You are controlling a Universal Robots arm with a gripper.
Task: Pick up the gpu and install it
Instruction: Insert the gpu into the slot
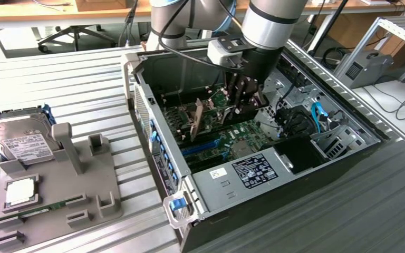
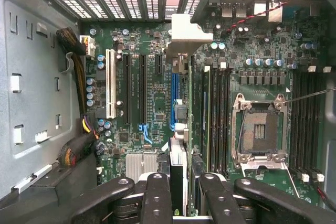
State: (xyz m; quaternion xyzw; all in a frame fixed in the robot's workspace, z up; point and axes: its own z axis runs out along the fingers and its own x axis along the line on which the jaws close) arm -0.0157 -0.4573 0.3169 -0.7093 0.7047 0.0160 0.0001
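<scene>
Holding: my fingers clamp the gpu edge-on.
Axis: I see it running along the blue slot, directly below.

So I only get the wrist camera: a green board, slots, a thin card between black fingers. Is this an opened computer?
Observer: Yes. The computer case lies on its side, lid off, on a slatted metal table.
Operator: Anything beside it?
Observer: A grey holder on the exterior view's left, with a hard drive leaning in it.
Operator: What carries the fingers?
Observer: A silver arm reaches down into the case; its gripper holds the gpu.
</scene>
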